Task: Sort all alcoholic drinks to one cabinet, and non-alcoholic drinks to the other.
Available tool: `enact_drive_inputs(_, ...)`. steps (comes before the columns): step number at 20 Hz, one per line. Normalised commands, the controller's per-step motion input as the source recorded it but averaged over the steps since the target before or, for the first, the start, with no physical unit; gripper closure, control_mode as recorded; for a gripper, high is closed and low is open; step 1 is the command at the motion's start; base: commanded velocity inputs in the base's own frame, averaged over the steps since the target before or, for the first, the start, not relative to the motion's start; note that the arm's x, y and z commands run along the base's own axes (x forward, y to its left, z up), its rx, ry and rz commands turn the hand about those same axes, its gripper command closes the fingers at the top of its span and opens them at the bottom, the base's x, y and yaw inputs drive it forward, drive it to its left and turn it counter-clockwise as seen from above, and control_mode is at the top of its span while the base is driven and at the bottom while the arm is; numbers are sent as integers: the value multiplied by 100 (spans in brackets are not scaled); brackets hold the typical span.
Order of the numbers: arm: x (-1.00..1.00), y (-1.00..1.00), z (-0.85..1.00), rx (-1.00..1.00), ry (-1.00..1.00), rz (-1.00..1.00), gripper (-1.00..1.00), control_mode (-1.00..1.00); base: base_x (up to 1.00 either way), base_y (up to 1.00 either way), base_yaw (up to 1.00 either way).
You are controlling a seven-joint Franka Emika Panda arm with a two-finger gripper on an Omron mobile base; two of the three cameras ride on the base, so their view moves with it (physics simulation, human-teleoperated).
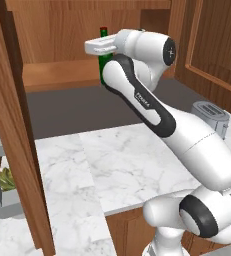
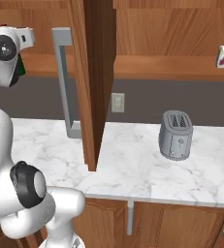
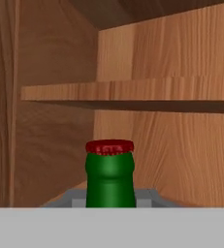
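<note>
My arm point(image 1: 187, 140) is glossy white with rounded links and dark grey bands at the joints; one dark cuff point(image 1: 147, 102) carries small white lettering. A black round cap point(image 1: 169, 51) with a white mark closes the wrist joint, and another dark disc point(image 2: 28, 186) sits low on the base joint
</note>
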Motion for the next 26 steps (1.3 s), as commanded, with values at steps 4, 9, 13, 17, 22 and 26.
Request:
enact_drive_inputs(4,37,0,0,2,0,0,100,-100,0,0,0)
enact_drive_inputs(9,31,-1,0,0,0,-1,100,-100,0,0,0)
enact_drive_inputs(13,24,-1,0,0,0,-8,100,-100,0,0,0)
enact_drive_inputs(17,25,-3,0,0,0,-12,100,-100,0,0,0)
enact_drive_inputs(22,22,-12,7,0,0,-15,100,-100,0,0,0)
enact_drive_inputs(26,16,-18,11,0,0,-14,100,-100,0,0,0)
